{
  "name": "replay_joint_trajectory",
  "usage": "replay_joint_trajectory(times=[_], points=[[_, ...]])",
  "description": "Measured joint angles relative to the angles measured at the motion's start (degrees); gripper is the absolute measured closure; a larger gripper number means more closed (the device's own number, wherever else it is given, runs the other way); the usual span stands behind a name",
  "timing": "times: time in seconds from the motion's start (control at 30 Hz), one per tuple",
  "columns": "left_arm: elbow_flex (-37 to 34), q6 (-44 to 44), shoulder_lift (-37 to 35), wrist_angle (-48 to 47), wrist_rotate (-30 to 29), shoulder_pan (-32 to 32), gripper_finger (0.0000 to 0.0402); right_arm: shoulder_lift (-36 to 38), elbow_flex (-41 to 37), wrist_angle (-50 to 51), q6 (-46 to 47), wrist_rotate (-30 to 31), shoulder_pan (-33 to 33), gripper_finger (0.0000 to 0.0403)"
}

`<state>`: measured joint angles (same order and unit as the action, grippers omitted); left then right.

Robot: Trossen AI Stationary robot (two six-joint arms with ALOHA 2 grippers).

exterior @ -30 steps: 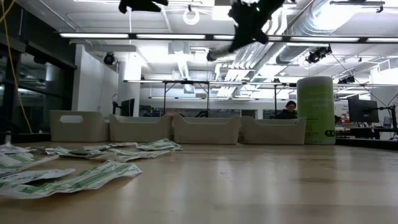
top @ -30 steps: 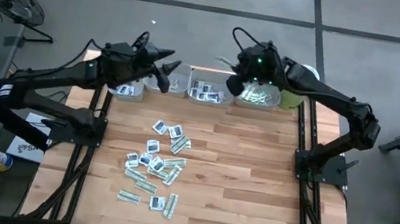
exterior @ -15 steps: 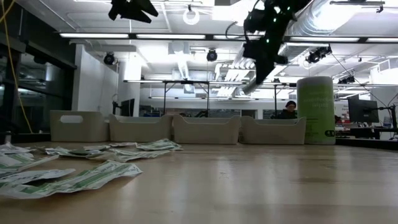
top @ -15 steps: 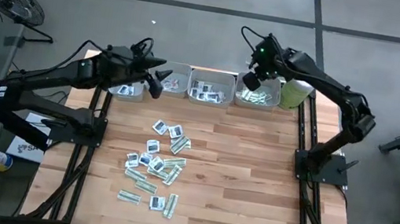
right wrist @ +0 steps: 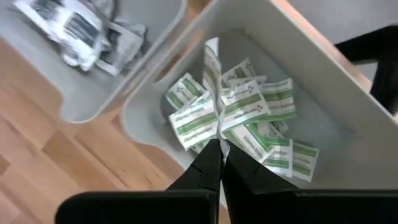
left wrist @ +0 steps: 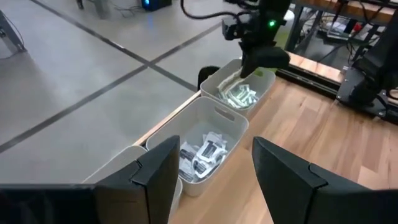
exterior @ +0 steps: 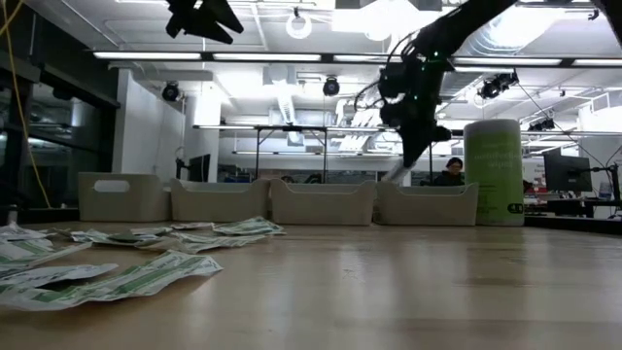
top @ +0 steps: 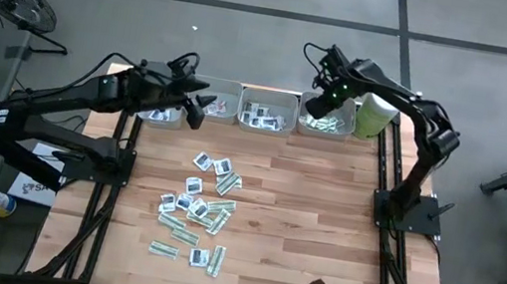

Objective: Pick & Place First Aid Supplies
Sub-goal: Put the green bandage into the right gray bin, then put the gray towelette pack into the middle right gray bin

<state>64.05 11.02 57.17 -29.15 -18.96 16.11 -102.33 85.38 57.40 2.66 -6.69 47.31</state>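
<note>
Several first aid supplies (top: 199,207) lie loose on the wooden table: green-white strips and white squarish sachets. Grey trays stand in a row at the far edge. The right tray (top: 328,123) holds green-white strips (right wrist: 261,106), and the middle tray (top: 268,114) holds white sachets (left wrist: 205,152). My right gripper (top: 318,105) (right wrist: 219,149) hangs over the right tray, shut on one narrow green-white strip (right wrist: 211,68). My left gripper (top: 201,104) (left wrist: 211,174) hovers open and high over the trays at the far left, with nothing between its fingers. My right gripper pinches one end of the strip (right wrist: 217,132) between its two fingertips. The fingers come steeply from above, pointing down into the right tray. The strip hangs on below the fingertips, seen edge-on, over the strips in the tray. Whether its free end (right wrist: 210,45) touches them I cannot tell.
A tall pale green tub (top: 374,115) stands just right of the right tray. Two more trays (top: 220,103) (top: 163,113) sit toward the far left. Bare wood (top: 320,233) spreads right of the loose pile.
My right gripper has gone toward the table's right edge and down, from high near the middle tray to low over the right tray. It has tipped from slanting to pointing steeply down, still shut on the strip. My left gripper has tipped its fingers down a little.
</note>
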Motion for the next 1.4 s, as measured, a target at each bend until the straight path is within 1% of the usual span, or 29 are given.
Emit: replay_joint_trajectory(times=[0.27,0.37,0.5,0.8,0.97,1.1,1.27,1.4], points=[[0.0,0.8,0.0,-2.2,0.4,0.0,0.0199,-4.3,0.0,-0.3,-1.1,-0.3,1.1,0.0402],[0.0,1.5,0.0,-3.5,0.5,0.0,0.0199,-4.4,0.0,-1.1,-1.2,0.2,1.1,0.0393],[0.0,1.8,0.0,-4.6,0.5,0.0,0.0199,-4.4,0.0,-2.0,-1.2,1.5,1.1,0.0365],[-0.9,3.3,0.2,-9.0,0.6,0.0,0.0199,-4.1,0.0,-1.9,-1.0,7.1,1.2,0.0286],[-6.9,6.7,0.3,-8.0,2.9,0.0,0.0199,-1.5,0.0,-2.1,-1.0,7.4,1.2,0.0261],[-13.4,11.8,0.3,-7.0,5.2,0.0,0.0199,1.2,0.0,-2.4,-1.7,7.1,1.2,0.0247],[-21.3,15.8,0.3,-5.6,8.0,0.0,0.0199,4.4,0.0,-2.4,-2.7,4.6,1.1,0.0236],[-27.9,19.6,0.3,-0.3,9.5,0.0,0.0199,6.7,0.0,-2.5,-3.0,2.0,1.0,0.0233]])
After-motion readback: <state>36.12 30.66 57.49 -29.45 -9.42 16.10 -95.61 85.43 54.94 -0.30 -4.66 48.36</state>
